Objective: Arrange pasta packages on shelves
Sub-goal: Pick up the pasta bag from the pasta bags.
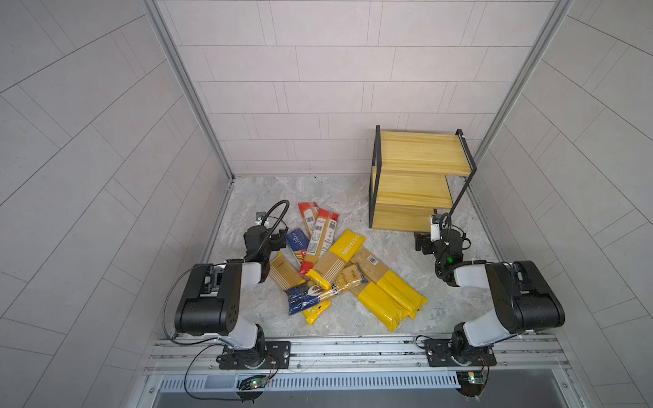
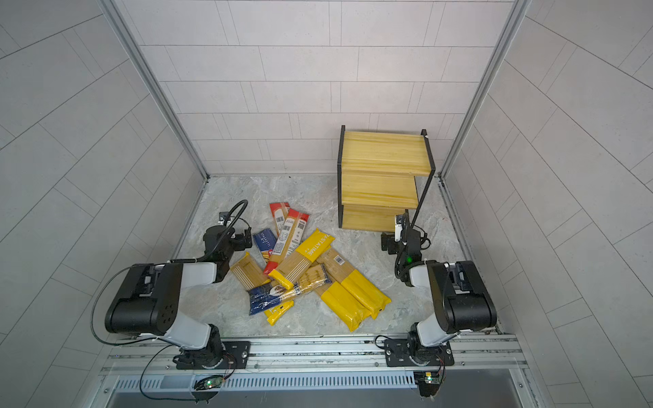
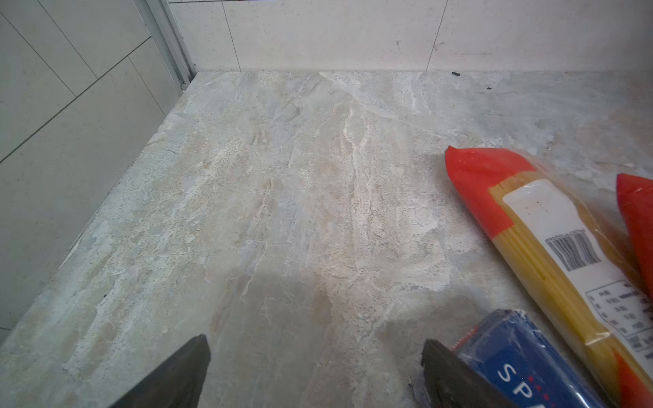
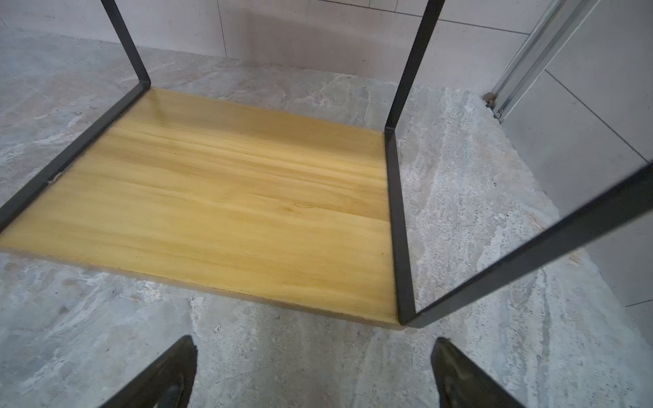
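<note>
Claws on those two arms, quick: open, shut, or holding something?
Left gripper: open, holding nothing, next to a dark blue pasta pack.
Right gripper: open, holding nothing, facing the shelves.

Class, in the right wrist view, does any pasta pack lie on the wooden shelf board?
No, the shelf board shows only bare wood, no pack.
</note>
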